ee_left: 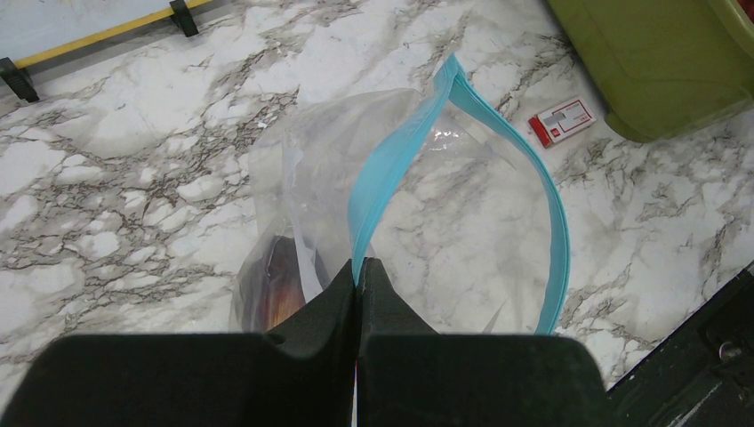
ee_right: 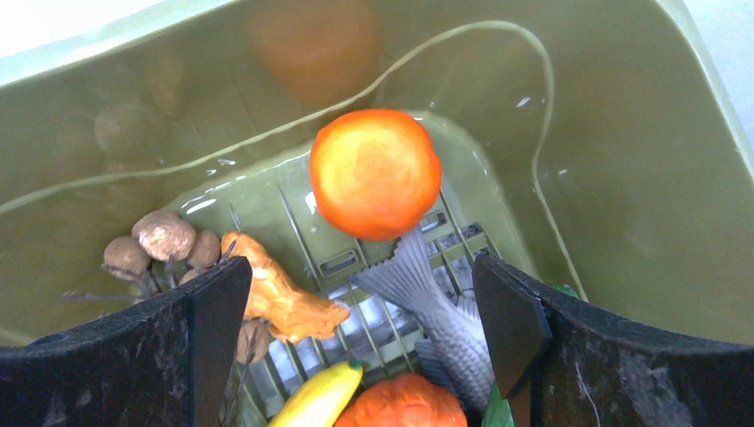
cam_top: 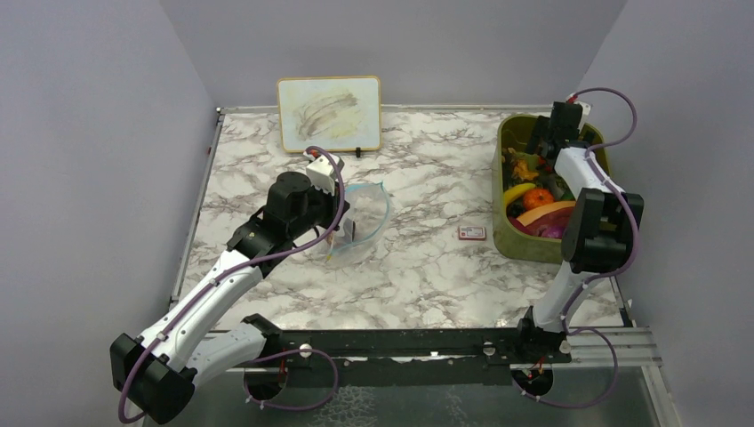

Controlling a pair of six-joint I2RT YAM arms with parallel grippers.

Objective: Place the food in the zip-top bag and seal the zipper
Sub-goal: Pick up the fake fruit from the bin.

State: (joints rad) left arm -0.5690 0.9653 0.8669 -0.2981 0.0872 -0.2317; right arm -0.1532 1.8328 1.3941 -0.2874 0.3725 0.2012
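Note:
The clear zip-top bag (cam_top: 363, 224) lies mid-table with its mouth gaping. My left gripper (ee_left: 360, 267) is shut on the bag's light-blue zipper (ee_left: 391, 169) at the near edge of the mouth. A dark, reddish piece of food (ee_left: 271, 289) shows through the plastic inside the bag (ee_left: 445, 222). My right gripper (ee_right: 360, 294) hangs open over the food in the olive-green bin (ee_right: 622, 178), with nothing between its fingers. Under it lie an orange round piece (ee_right: 375, 173), a grey fish (ee_right: 436, 307), a yellow banana (ee_right: 320, 396) and brown mushrooms (ee_right: 156, 245).
The bin (cam_top: 502, 236) stands at the right edge of the table, holding a banana (cam_top: 517, 193), an orange piece (cam_top: 538, 197) and a purple piece (cam_top: 551, 227). A red-and-white card (cam_top: 472, 233) lies between bin and bag. A framed board (cam_top: 329, 113) leans at the back wall.

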